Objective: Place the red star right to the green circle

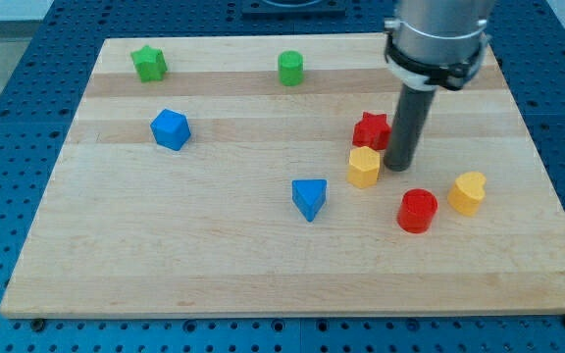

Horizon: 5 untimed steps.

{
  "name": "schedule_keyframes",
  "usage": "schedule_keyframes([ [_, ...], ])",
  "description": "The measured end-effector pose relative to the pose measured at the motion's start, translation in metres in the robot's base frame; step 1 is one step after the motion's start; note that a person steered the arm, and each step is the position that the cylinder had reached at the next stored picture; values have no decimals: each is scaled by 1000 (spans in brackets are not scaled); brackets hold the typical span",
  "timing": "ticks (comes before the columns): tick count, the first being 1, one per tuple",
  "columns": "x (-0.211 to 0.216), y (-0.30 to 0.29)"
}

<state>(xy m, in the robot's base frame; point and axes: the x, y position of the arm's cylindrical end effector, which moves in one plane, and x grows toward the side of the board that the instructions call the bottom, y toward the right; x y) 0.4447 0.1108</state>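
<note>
The red star lies right of the board's middle. The green circle stands near the view's top, left of and above the star. My tip rests on the board just right of the red star and a little below it, touching or nearly touching it. A yellow hexagon block sits directly below the star, just left of my tip.
A green star lies at the top left. A blue hexagon-like block is at the left, a blue triangle at centre. A red cylinder and a yellow heart lie at the lower right. The wooden board ends in blue pegboard.
</note>
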Motion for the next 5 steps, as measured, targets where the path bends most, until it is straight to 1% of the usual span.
schedule_keyframes([
  [2, -1, -76],
  [3, -7, -87],
  [4, -33, -69],
  [5, -31, -66],
])
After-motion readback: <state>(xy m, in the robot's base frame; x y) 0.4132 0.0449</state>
